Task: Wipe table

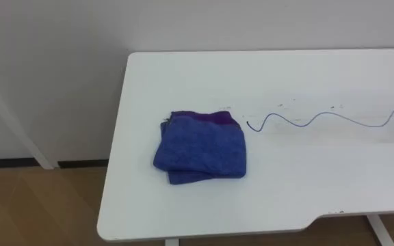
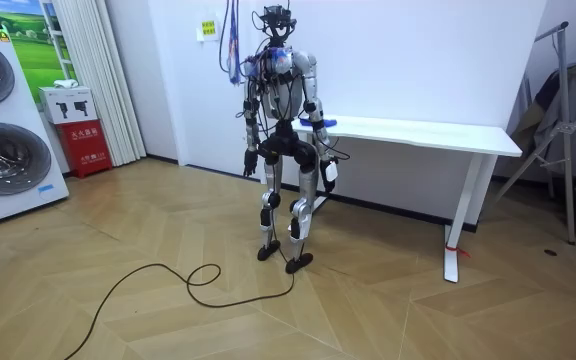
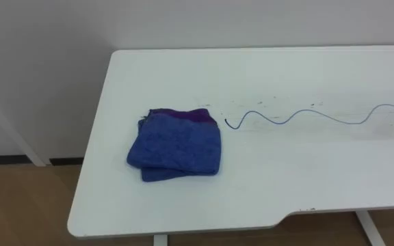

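Closest, the desk [image 1: 183, 222] carries the folded blue cloth [image 1: 200, 147] at 9 o'clock, with a pen squiggle [image 1: 320, 120] running toward 3 o'clock (nothing wiped yet). My left hand [image 2: 251, 160] and right hand [image 2: 329, 172] hang down; apart or together, I cannot tell.

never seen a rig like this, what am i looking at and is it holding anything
It is a humanoid robot standing at the end of a white table. The room view comes from a camera across the room; the two eye views come from its head, looking down. On the table lie a folded blue cloth and a wavy blue line. The cloth is in neither hand: the left robot hand and right robot hand hang low by its legs.
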### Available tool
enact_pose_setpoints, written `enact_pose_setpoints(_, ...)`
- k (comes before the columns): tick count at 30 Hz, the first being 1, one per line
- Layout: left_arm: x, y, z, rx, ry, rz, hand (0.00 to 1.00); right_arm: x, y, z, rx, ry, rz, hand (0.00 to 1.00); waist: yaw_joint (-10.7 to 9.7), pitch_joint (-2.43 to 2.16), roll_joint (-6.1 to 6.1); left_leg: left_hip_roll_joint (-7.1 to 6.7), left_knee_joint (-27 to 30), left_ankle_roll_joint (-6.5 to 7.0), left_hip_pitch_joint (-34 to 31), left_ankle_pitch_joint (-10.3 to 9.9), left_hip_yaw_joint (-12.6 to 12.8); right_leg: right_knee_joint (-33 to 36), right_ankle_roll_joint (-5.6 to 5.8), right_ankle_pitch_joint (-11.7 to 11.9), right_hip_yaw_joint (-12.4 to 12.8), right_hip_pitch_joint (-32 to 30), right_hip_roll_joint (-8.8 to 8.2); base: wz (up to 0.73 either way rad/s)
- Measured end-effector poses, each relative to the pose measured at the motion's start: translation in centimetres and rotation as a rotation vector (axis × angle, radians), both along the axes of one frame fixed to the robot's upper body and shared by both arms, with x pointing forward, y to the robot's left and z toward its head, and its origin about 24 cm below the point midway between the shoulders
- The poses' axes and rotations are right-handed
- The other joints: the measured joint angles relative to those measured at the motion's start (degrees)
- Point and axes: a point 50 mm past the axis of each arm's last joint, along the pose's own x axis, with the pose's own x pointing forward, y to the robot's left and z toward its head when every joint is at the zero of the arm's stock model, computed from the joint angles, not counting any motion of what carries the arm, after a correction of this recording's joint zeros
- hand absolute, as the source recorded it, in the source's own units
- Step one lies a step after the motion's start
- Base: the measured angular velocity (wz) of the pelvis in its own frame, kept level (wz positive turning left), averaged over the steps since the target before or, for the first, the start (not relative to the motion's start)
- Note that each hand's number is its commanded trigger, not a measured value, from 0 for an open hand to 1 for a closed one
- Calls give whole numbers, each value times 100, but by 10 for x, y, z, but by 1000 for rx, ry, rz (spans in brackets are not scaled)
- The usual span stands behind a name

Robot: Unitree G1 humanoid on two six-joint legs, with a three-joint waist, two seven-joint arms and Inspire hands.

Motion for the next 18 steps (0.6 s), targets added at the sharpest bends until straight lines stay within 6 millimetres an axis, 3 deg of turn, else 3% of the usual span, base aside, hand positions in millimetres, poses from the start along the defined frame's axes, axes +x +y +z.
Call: enact_pose_setpoints(18,9,0,0,-16,-46,74,0,-3,0,0,15,15,-13,0,-12,0,-23,-9,-19,0,-24,0,-8,-2,0,0,-21,-32,-1,0)
